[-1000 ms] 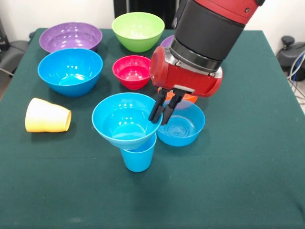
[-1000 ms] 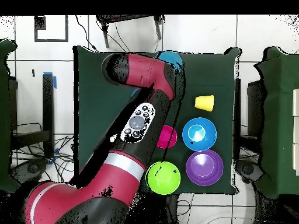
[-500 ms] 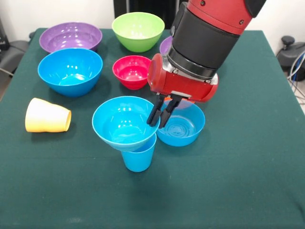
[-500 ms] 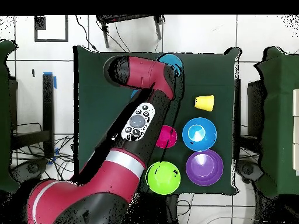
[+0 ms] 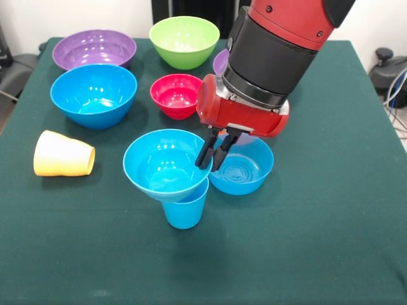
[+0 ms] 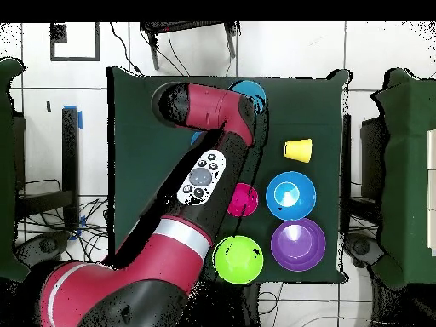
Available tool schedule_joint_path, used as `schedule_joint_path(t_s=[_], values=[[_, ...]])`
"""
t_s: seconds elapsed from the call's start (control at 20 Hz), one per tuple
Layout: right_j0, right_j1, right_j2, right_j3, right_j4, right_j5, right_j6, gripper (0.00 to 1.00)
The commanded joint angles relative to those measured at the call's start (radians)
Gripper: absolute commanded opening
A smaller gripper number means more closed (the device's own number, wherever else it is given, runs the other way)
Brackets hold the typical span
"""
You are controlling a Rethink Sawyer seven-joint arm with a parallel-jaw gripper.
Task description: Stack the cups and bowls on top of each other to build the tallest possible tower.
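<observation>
Tower [image 5: 170, 175] base at the near middle of the green table [image 5: 331, 241]: sky-blue tapered cup [image 5: 185, 208] upright, one blue bowl [image 5: 166, 162] held in the air above it by the gripper and flaring well past it like a funnel. Gripper [image 5: 213, 151] down at that bowl's right rim, jaws narrow and pinching the thin wall, one tip inside and one outside. Second blue bowl [image 5: 245, 170] just beside the cup on the right, partly under the wrist; larger blue bowl [image 5: 94, 93] at left, purple bowl [image 5: 94, 48] and lime green bowl [image 5: 184, 40] at the far side, pink-red bowl [image 5: 176, 94] in the middle, another purple bowl [image 5: 222, 61] mostly hidden behind the arm. Pale yellow cup [image 5: 62, 154] lying on its side near the left edge. Overhead, arm covering most of the cup and held bowl, only a sliver of blue rim [image 6: 252, 89] showing. Likely light, stiff, glossy plastic throughout, so slippery and quick to tip; stack, once made, top-heavy on a narrow base, easily toppled by any sideways drag on release. Best hold probably a rim pinch, wall between the jaws, lifted and lowered straight; yellow cup needing righting or a grip across its ridged waist.
</observation>
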Motion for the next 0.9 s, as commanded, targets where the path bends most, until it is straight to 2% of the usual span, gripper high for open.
schedule_joint_path(t_s=[0.05, 0.3, 0.9], values=[[0.0, 0.013, 0.1, 0.071, -0.063, 0.098, 0.121, 0.0], [-0.006, 0.012, 0.11, 0.071, -0.056, 0.134, 0.115, 0.0], [-0.014, 0.003, 0.15, 0.092, -0.039, 0.132, 0.111, 0.0]])
